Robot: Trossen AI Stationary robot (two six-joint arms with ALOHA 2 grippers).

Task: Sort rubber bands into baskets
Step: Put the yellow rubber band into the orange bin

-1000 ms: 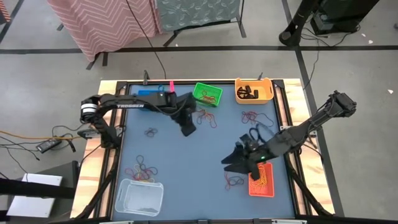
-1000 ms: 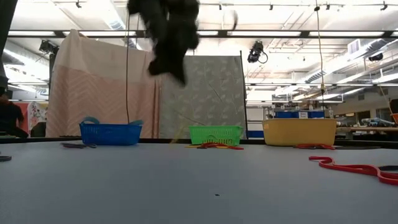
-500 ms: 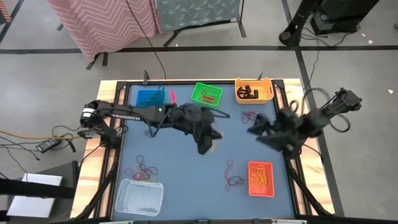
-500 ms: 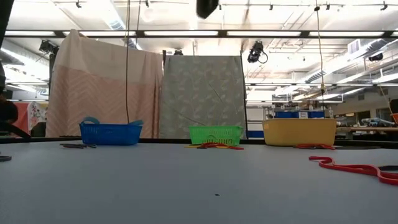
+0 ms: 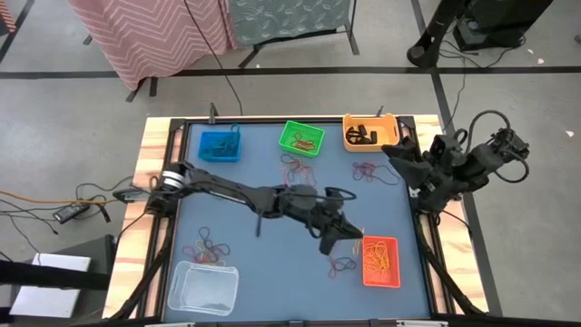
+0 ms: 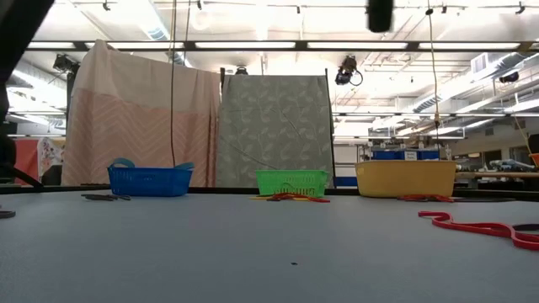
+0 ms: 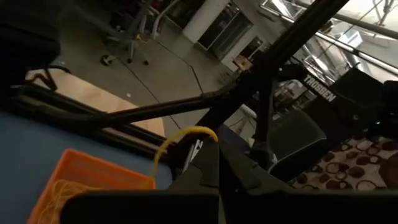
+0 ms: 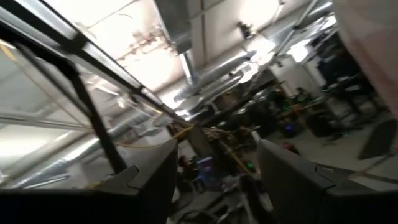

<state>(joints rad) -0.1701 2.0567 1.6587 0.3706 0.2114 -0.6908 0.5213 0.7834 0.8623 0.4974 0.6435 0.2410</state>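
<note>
Left wrist view showed the left gripper [image 7: 208, 171] closed on a yellow rubber band [image 7: 180, 140], whose thin loop arched out from between the dark fingers, just beside the red-orange basket [image 7: 93, 180] that already held orange bands. From above, this gripper [image 5: 349, 233] hung close to the same basket [image 5: 381, 262] at the near right of the table [image 5: 263, 236]. The right gripper [image 5: 399, 154] was drawn back to the table's right edge, near the yellow-orange basket [image 5: 370, 133], with its fingers apart and nothing between them.

Such a band is, I judge, almost without weight, very soft and stretchy, so it will sag, twist and perhaps cling to a finger when it is let go. It is best pinched at one strand of the loop, with the tips only.

Other loose bands [image 5: 207, 248] lay in small heaps on the blue mat, some near the clear white basket [image 5: 203, 287], some by the green basket [image 5: 302, 138]; the blue basket [image 5: 219, 145] stood at the far left.
</note>
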